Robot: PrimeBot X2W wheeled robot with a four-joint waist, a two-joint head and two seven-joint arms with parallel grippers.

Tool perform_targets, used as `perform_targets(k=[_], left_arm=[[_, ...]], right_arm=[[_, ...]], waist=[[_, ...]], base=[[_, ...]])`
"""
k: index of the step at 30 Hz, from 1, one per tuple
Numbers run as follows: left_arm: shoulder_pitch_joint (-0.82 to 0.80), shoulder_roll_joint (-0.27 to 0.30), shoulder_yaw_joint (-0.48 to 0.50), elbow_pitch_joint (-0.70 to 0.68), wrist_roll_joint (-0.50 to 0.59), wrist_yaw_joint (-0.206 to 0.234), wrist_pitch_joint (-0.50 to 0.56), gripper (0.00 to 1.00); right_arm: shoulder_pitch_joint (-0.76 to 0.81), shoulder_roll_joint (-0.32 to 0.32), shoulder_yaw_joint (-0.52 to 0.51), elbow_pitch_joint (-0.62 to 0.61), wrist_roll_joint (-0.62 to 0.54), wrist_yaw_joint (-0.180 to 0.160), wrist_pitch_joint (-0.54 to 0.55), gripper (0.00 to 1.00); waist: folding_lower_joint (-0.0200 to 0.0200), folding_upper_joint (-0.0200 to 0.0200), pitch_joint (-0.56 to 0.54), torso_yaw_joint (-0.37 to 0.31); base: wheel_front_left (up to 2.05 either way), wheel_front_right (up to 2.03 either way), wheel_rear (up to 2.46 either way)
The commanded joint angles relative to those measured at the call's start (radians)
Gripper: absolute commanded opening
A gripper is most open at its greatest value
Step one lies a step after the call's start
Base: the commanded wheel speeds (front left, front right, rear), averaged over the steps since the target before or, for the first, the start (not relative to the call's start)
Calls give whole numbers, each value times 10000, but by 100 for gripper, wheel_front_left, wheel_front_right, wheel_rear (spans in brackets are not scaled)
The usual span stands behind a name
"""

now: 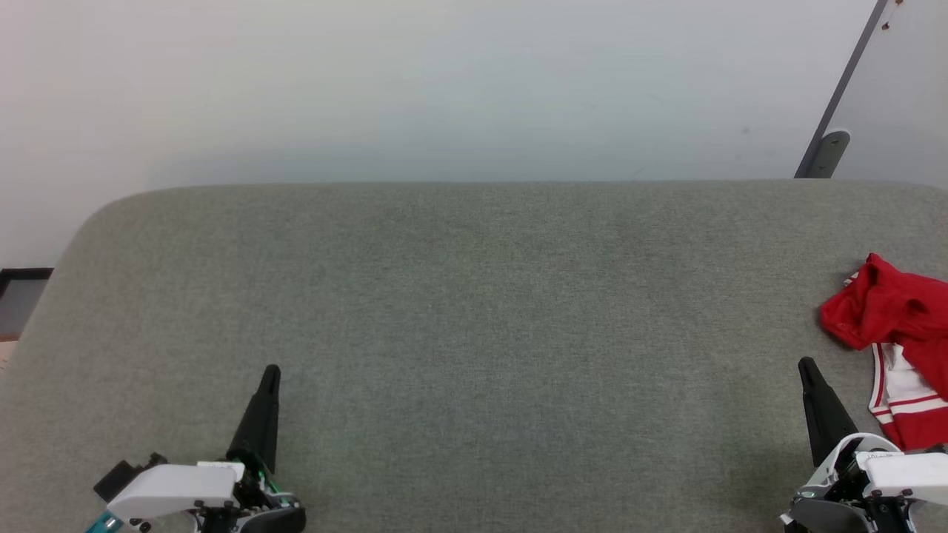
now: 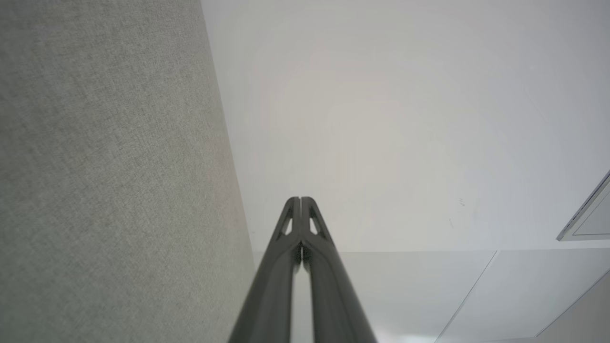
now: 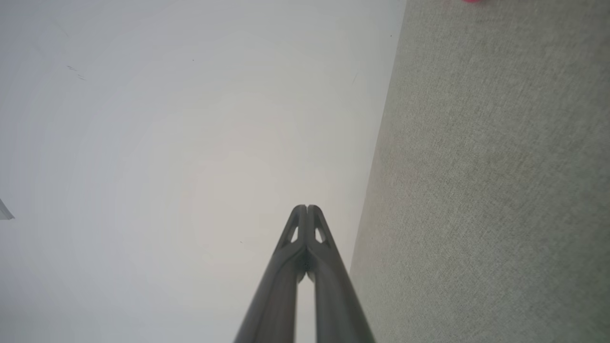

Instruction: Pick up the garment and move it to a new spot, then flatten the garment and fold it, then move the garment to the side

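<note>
The garment lies crumpled at the right edge of the grey fabric table, red with a white, red-striped part toward the front; the frame edge cuts it off. A sliver of its red peeks in at the top of the right wrist view. My right gripper is shut and empty, its tip just left of the garment and apart from it. At the lower left my left gripper is shut too, holding nothing, far from the garment. Both wrist views show the fingertips pressed together, left and right.
A pale wall rises behind the table's far edge. A grey slanted bar leans at the back right. The table's rounded left corner drops off to a dark floor strip.
</note>
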Motion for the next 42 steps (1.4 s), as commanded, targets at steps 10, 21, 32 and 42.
perform_targets(k=[10, 21, 32, 42], left_arm=[[-81, 0, 20, -15, -30, -32, 28, 0], [-81, 0, 16, -16, -30, -32, 27, 0], [-81, 1, 19, -16, -31, -32, 27, 0], [-81, 1, 17, -16, -31, -32, 27, 0]], right_arm=[[-16, 32, 1, -25, 38, -10, 15, 0], [-16, 32, 2, -25, 38, -10, 15, 0], [-16, 32, 2, -25, 38, -10, 14, 0], [-16, 32, 3, -25, 38, -10, 14, 0]], waist=[[0, -1, 0, 0], [0, -1, 0, 0], [0, -1, 0, 0], [0, -1, 0, 0]], base=[[0, 0, 0], [0, 0, 0], [0, 0, 0], [0, 0, 0]])
